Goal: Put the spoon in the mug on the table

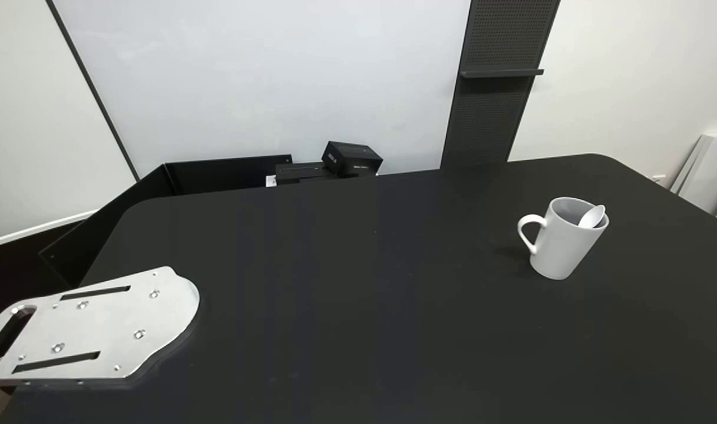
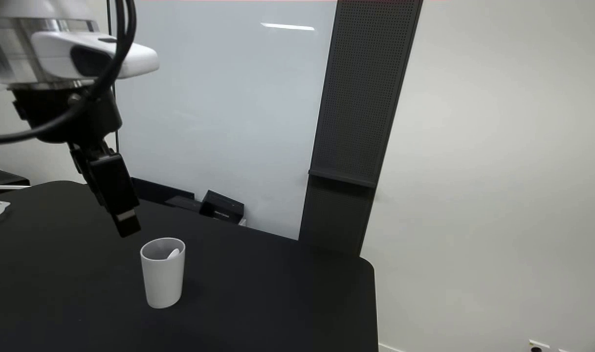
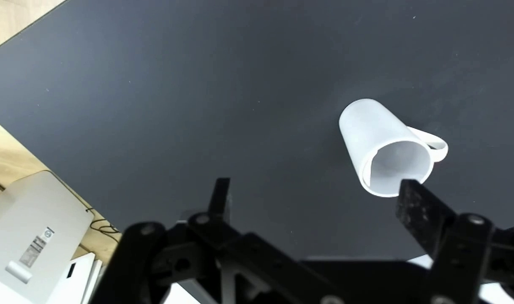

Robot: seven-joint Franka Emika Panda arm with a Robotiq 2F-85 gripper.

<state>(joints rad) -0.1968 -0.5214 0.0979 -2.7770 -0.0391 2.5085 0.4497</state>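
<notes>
The white mug (image 1: 561, 253) stands upright on the black table (image 1: 346, 306). It also shows in an exterior view (image 2: 164, 283) and in the wrist view (image 3: 368, 126). The white spoon (image 1: 592, 217) is inside the mug, its oval bowl leaning at the rim. It also shows in an exterior view (image 2: 173, 253) and as a pale sliver along the inner wall in the wrist view (image 3: 367, 172). Its handle is hidden in the mug. My gripper (image 3: 316, 185) is open, with nothing between its fingers. In an exterior view the gripper (image 2: 127, 227) is above and beside the mug, apart from it.
A white perforated metal plate (image 1: 99, 330) lies at the table's edge. Black boxes (image 1: 352, 160) sit behind the far edge, near the wall. A pale grey case-like object (image 3: 45, 228) with a cable shows beyond the table edge in the wrist view.
</notes>
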